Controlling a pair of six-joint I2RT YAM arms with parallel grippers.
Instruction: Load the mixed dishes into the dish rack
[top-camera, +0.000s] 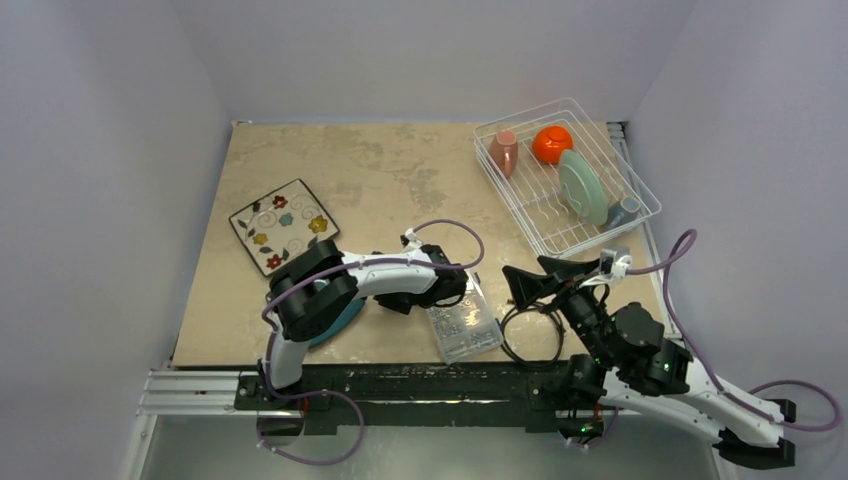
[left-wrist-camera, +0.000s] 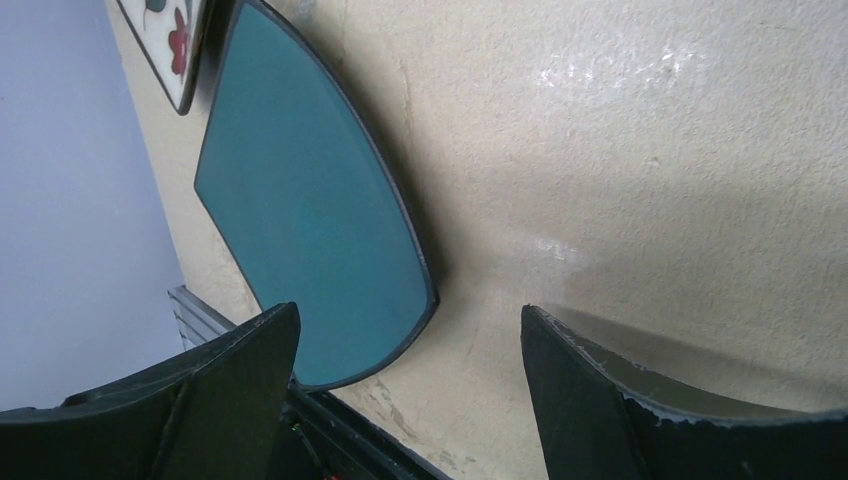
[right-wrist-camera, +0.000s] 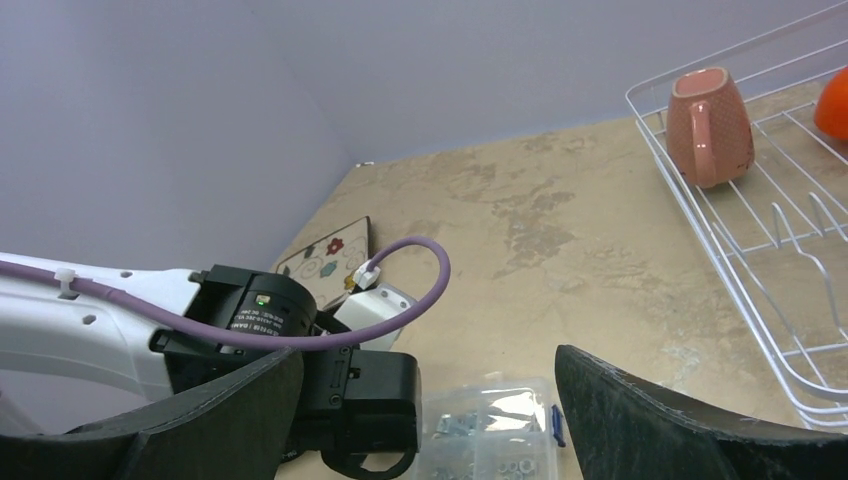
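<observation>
L gripper (left-wrist-camera: 408, 320) hung low over the tan stone-look table (left-wrist-camera: 650, 150), jaws wide, nothing betw them. The dark teal square plate (left-wrist-camera: 310, 210) lay flat at the near-left table edge, its corner by one finger, just beside the white floral square plate (top-camera: 283, 226). R gripper (right-wrist-camera: 430, 360) gaped wide too, empty. Prob step: grab teal plate for the white wire dish rack (top-camera: 545, 215), far right. Best: one finger under the rim, other on top, pinch firmly; flat plates slip. Small label (right-wrist-camera: 262, 318) on L arm: too small to read.
</observation>
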